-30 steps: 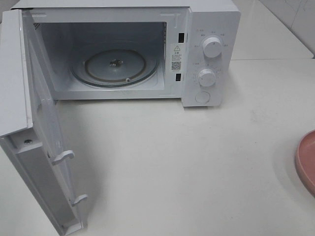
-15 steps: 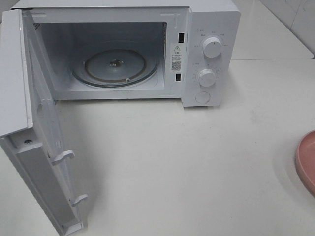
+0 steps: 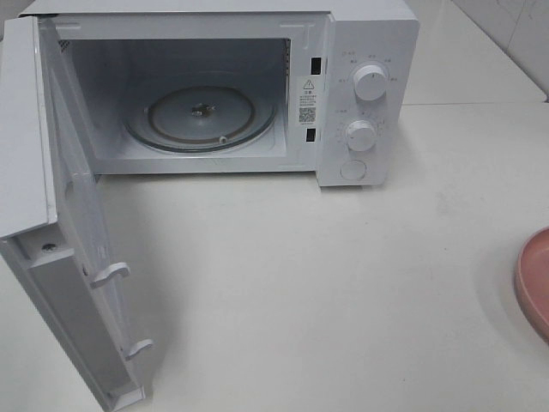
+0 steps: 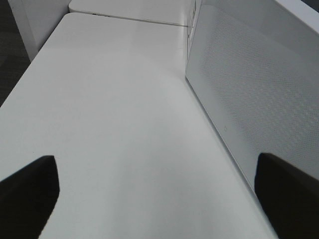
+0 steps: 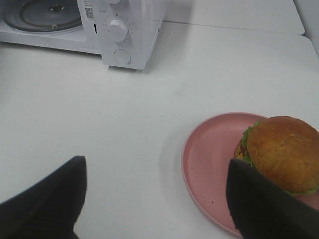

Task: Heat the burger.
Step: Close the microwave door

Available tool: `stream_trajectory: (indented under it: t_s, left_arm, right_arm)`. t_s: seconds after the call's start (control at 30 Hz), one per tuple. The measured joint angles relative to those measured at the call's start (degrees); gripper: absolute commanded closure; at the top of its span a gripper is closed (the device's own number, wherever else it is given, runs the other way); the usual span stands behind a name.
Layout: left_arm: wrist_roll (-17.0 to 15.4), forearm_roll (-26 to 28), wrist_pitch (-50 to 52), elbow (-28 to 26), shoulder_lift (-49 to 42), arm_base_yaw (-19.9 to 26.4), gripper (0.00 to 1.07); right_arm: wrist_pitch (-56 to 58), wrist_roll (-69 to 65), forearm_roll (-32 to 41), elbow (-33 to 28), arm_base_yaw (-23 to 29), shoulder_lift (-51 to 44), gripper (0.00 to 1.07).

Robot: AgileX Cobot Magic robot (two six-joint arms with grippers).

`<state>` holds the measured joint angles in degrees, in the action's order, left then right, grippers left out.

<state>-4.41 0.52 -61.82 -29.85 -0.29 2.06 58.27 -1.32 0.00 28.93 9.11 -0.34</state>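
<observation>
The burger (image 5: pixel 281 152), with a golden-brown bun and green lettuce at its edge, sits on a round pink plate (image 5: pixel 209 154) in the right wrist view. My right gripper (image 5: pixel 157 164) hovers open above the table, short of the plate, with nothing between its fingers; one finger (image 5: pixel 264 204) overlaps the plate's near side. The high view shows only the plate's rim (image 3: pixel 533 283) at the right edge, and the burger is out of frame there. My left gripper (image 4: pixel 155 164) is open over bare table beside the microwave door (image 4: pixel 259 94). Neither arm shows in the high view.
The white microwave (image 3: pixel 369 34) stands at the back with its door (image 3: pixel 77 232) swung wide open to the left. Its glass turntable (image 3: pixel 202 116) has nothing on it. Two dials (image 3: pixel 370 82) and a button are on its right panel. White table (image 3: pixel 326 283) lies between microwave and plate.
</observation>
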Motion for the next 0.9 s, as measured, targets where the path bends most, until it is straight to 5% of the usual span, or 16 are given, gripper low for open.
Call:
stream_trajectory:
  t_s: [0.9]
  left_arm:
    - [0.0,0.0,0.0,0.0,0.0,0.0,0.06]
  right_arm:
    - [-0.4,0.0,0.0,-0.2,-1.3,0.0,0.31]
